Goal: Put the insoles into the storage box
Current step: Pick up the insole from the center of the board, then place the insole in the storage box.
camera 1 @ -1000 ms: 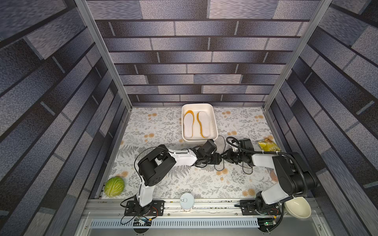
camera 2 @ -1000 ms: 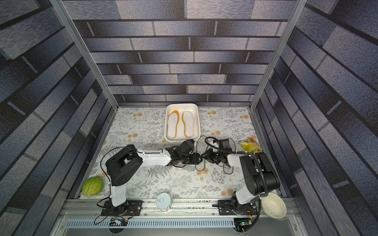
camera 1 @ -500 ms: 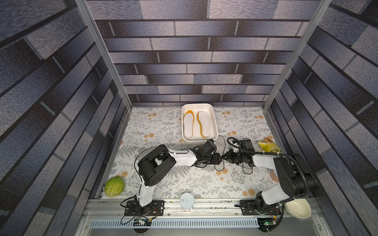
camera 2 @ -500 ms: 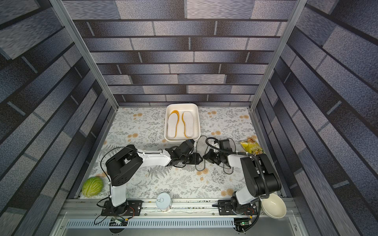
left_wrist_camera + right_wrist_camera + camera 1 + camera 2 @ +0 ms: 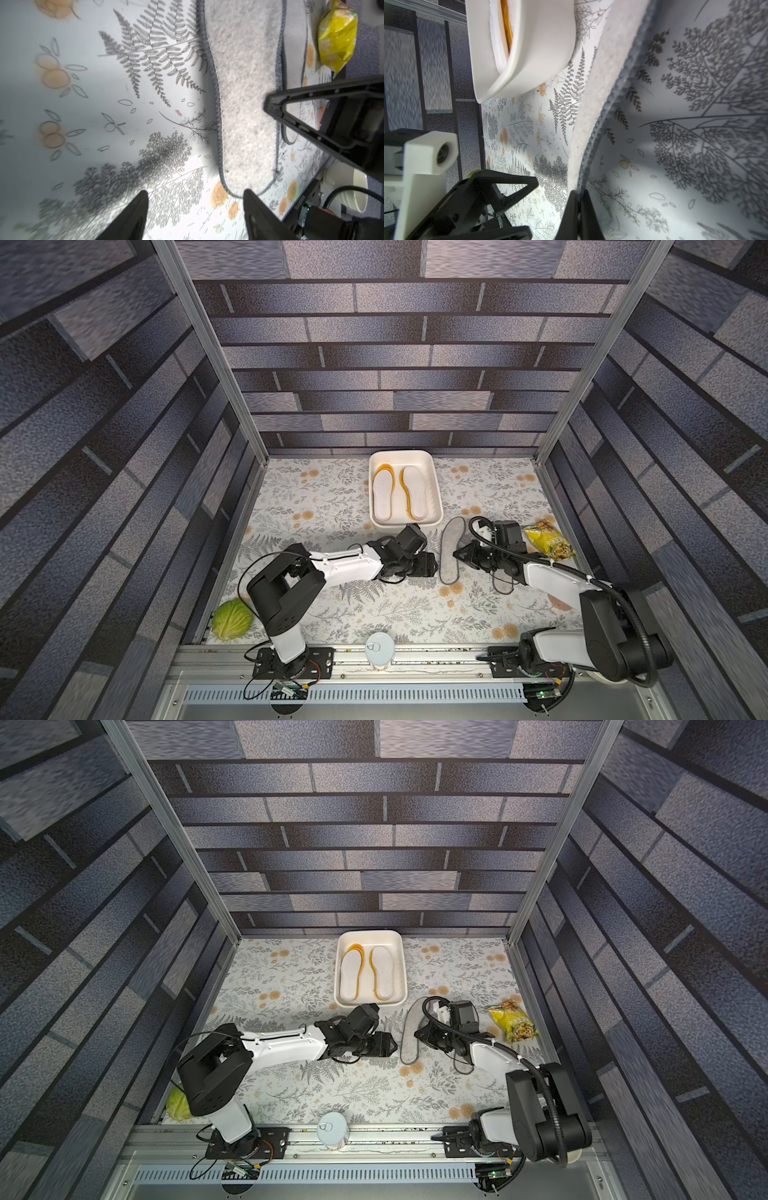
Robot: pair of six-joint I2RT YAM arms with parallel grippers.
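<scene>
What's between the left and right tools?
A grey felt insole, its edge pinched by the right tool; left tool open. Both top views show it.

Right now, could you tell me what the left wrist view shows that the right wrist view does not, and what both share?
Left wrist only: the yellow snack bag and the cream bowl. Right wrist only: the storage box, with white, orange-edged insoles inside. Both: the grey insole, pinched at its edge by the shut right gripper, the open left gripper, and the floral table cover.
</scene>
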